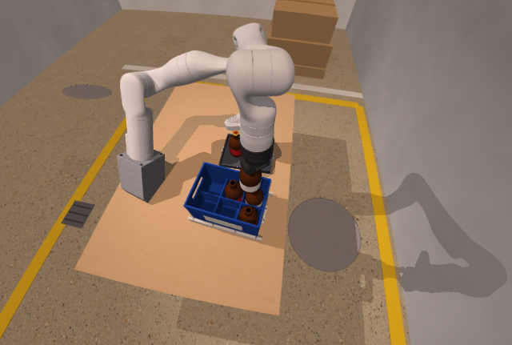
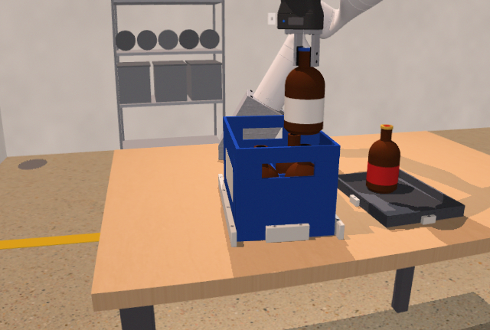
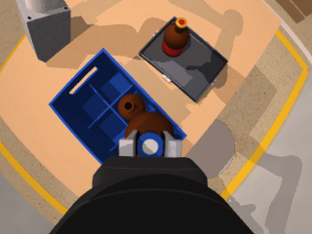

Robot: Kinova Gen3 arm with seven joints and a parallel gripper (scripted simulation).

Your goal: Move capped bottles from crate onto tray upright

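Observation:
My gripper (image 2: 304,58) (image 3: 149,138) is shut on the neck of a brown bottle (image 1: 250,178) (image 2: 304,89) (image 3: 148,122) with a blue cap and white label. The bottle hangs upright above the blue crate (image 1: 196,210) (image 2: 289,204) (image 3: 60,99). In the top view, three open brown bottles (image 1: 233,190) (image 1: 254,198) (image 1: 248,215) stand in crate compartments. A red-labelled bottle (image 1: 234,142) (image 2: 382,160) (image 3: 175,39) with a yellow and red cap stands upright on the dark tray (image 1: 225,160) (image 2: 407,220) (image 3: 195,83). The fingers are hidden in the top view.
The tray lies beside the crate, with free room next to its standing bottle. White strips (image 2: 287,233) stand on the table along the crate's base. The crate's walls and dividers rise around the open bottles. Cardboard boxes (image 1: 303,22) stand on the floor beyond the table.

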